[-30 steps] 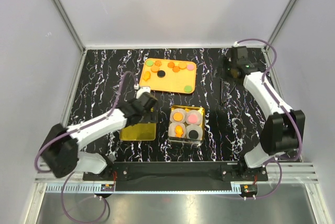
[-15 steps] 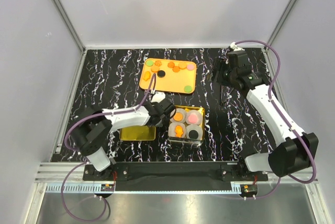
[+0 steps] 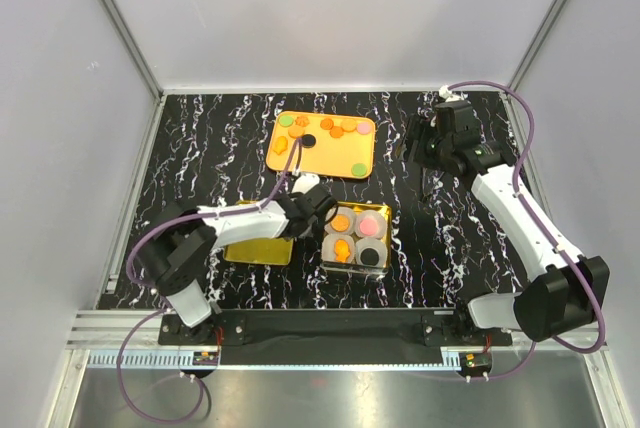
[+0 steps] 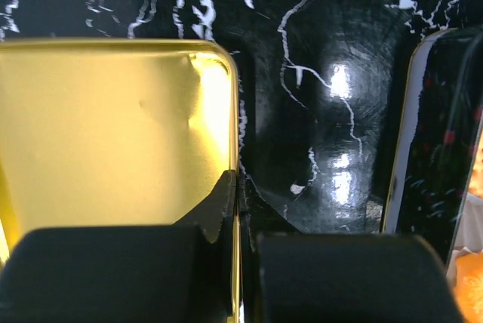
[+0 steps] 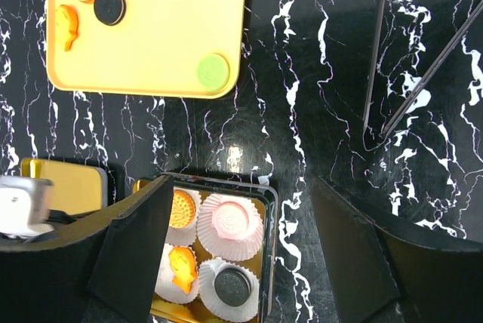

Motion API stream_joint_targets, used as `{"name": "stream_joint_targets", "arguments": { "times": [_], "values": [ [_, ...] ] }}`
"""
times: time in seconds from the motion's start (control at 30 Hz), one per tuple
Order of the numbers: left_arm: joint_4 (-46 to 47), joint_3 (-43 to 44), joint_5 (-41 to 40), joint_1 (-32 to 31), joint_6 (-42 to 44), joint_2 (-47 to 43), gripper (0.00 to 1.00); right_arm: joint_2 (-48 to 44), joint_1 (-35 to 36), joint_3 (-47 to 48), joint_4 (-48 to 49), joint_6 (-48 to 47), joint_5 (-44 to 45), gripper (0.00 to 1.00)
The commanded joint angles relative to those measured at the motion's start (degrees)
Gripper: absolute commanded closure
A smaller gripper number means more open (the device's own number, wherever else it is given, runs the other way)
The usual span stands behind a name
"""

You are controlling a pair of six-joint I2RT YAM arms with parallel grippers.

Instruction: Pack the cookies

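Observation:
Several cookies (image 3: 335,126) lie on the orange tray (image 3: 330,156), among them a black one (image 5: 110,7) and a green one (image 5: 213,71). A gold box (image 3: 357,205) holds paper cups, each with a cookie: pink (image 5: 230,221), black (image 5: 230,285), round orange (image 5: 181,208) and an orange fish (image 5: 183,269). The box's gold lid (image 3: 255,250) lies to its left. My left gripper (image 3: 300,210) is shut on the lid's right rim (image 4: 238,149), one finger inside the lid (image 4: 113,134). My right gripper (image 3: 425,143) hangs open, high over the table's right side, with nothing between its fingers.
A pair of thin metal tongs (image 5: 400,66) lies on the black marbled table to the right of the tray. The box's dark side wall (image 4: 438,134) stands close to the right of my left gripper. White walls enclose the table.
My left arm swung right to the lid's edge by the box and its jaws closed on the rim; the lid shifted slightly. My right arm moved a little left and forward.

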Motion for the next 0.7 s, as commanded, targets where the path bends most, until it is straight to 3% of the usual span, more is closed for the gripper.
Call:
{"name": "stream_joint_targets", "arguments": {
  "times": [0.0, 0.13, 0.3, 0.5, 0.67],
  "values": [
    [1.01, -0.07, -0.17, 2.55, 2.9, -6.34, 1.0, -2.05, 0.5, -0.23, 1.63, 0.42, -1.6, 0.2],
    [-1.36, 1.24, 3.6, 7.37, 5.98, -13.63, 1.0, -1.87, 0.59, -0.14, 2.15, 0.42, -4.32, 0.2],
    [-1.37, 3.26, 14.5, 13.88, 8.97, -20.85, 1.0, -1.08, 1.11, -0.4, 4.79, 0.51, -9.42, 0.2],
    [-1.54, 5.99, 19.35, 17.49, 8.98, -20.07, 1.0, -2.83, 8.66, -5.66, 12.95, 5.06, -13.73, 0.21],
    [-1.63, 8.27, 21.1, 18.9, 6.78, -18.49, 1.0, -1.52, 20.5, -9.36, 22.61, 9.82, -13.21, 0.23]
  ]
}}
